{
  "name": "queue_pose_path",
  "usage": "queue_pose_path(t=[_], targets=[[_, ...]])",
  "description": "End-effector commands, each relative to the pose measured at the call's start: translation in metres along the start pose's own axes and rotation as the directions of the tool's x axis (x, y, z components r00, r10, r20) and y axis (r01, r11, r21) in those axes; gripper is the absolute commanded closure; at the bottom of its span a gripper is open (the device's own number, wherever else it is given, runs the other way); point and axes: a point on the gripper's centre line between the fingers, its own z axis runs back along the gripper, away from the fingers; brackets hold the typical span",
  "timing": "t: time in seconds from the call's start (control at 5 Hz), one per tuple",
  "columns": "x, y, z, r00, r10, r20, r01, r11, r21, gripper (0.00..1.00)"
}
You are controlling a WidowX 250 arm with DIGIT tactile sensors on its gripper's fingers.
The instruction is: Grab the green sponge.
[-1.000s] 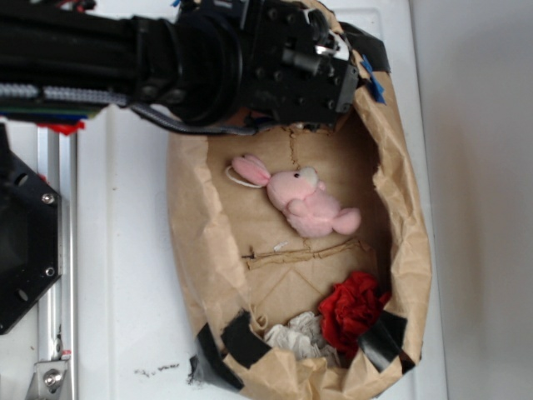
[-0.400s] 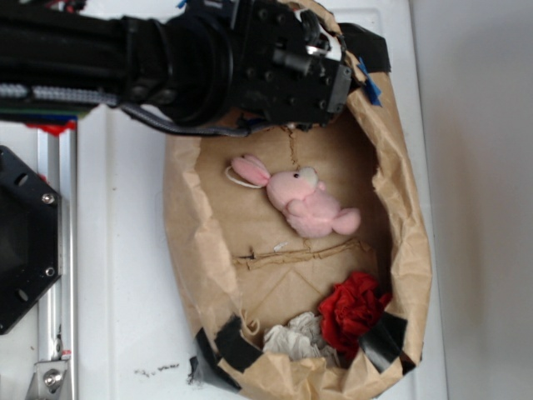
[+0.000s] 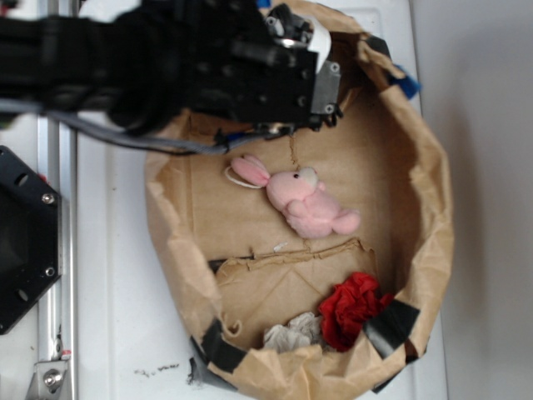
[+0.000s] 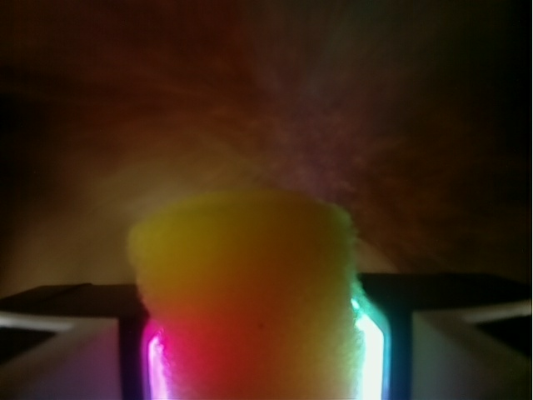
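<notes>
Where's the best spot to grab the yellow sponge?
Probably right where the tool has it now: across the sponge from its two opposite sides, one finger on each. In the wrist view its lower part sits between the fingers, so the soft foam can squash and stay put.

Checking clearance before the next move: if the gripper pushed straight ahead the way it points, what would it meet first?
Probably the crumpled brown paper lining, beyond the yellow foam sponge clamped in the gripper. Depth is unclear in the blurred wrist view.
</notes>
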Motion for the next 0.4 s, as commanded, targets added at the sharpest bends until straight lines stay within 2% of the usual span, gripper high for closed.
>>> queue_pose_path(t=[0.0, 0.2], targets=[[-0.009, 0.008, 0.104, 0.943, -0.325, -0.067, 0.298, 0.92, -0.256, 1.0], [-0.007, 0.012, 0.125, 0.796, -0.562, -0.225, 0.468, 0.807, -0.36, 1.0]])
